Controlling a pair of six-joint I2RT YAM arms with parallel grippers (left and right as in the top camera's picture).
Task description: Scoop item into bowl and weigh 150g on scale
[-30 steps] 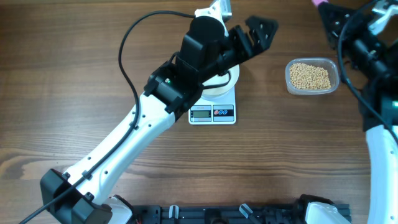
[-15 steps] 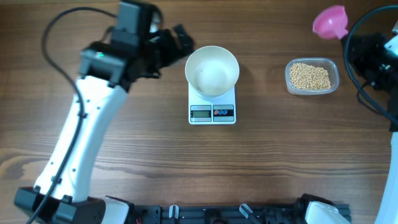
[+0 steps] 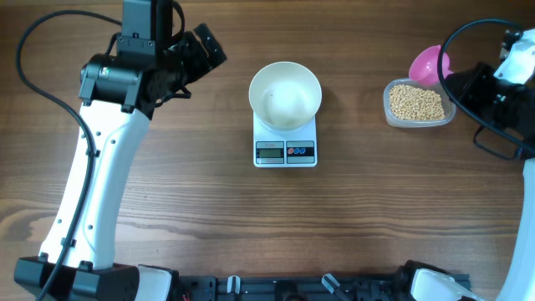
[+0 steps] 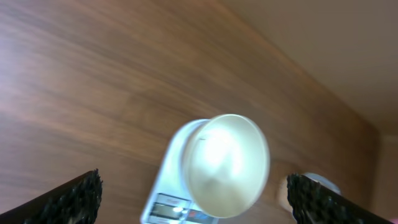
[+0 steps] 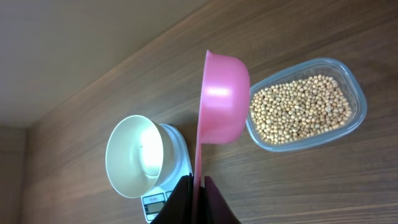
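scooping not yet begun: bowl on scale, beans all in tub

nearest the robot, the scale (image 3: 285,151) sat on the wooden surface (image 3: 351,217), its display too small to read. the white bowl (image 3: 285,94) stood centred on its platform and looked empty. to the right, well apart from the scale, the clear tub (image 3: 389,117) held the beans (image 3: 418,102) in an even, seemingly undisturbed layer. the right gripper (image 5: 196,190) was clamped on the handle of a pink scoop (image 5: 222,99). the scoop's cup hung over the tub's far left corner, turned on edge, with no beans showing in it. farthest out, the left gripper (image 3: 194,57) had its jaws spread wide, holding nothing, well apart from the bowl. by my judgement only the setup was done. every scoop, the pouring and the trimming to the target weight remained.
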